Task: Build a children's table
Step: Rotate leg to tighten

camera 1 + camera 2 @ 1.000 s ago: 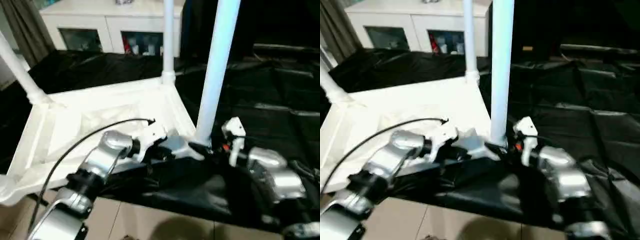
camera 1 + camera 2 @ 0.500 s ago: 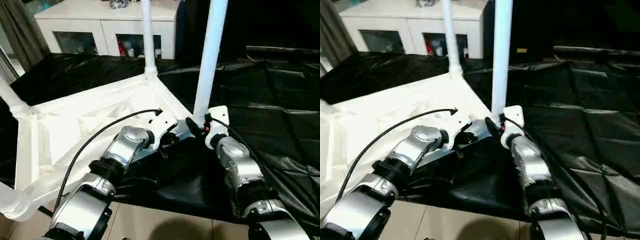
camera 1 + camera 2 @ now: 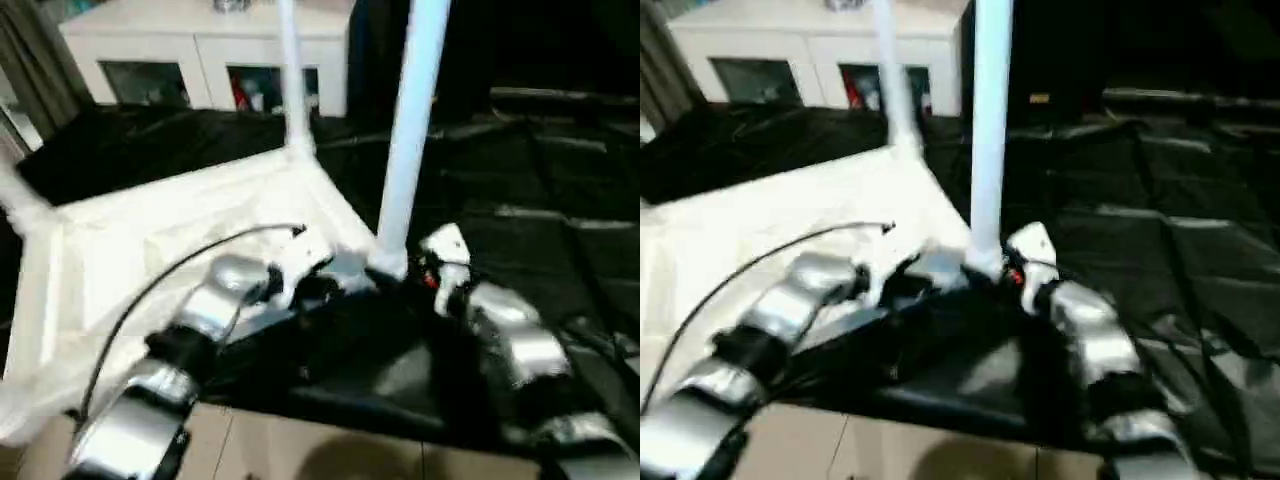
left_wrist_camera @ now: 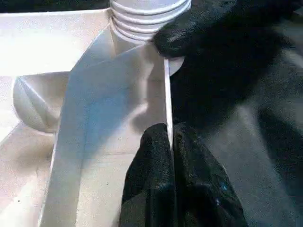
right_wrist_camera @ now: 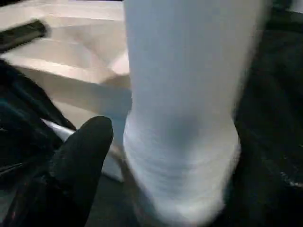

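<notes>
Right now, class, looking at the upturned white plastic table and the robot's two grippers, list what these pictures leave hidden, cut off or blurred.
- Upright white tube leg: its upper end is cut off by the left eye picture's top edge.
- Right gripper: in the right wrist view one black finger shows; the leg hides the other.
- White plastic table top: in the left wrist view its rim runs between the shut left gripper fingers, which hide the part between them.
- White glass-door cabinet: contents blurred.

My head views are blurred by motion. The white table top (image 3: 170,235) glares brightly against the dim black sheet (image 3: 560,180). My right wrist view is out of focus.
</notes>
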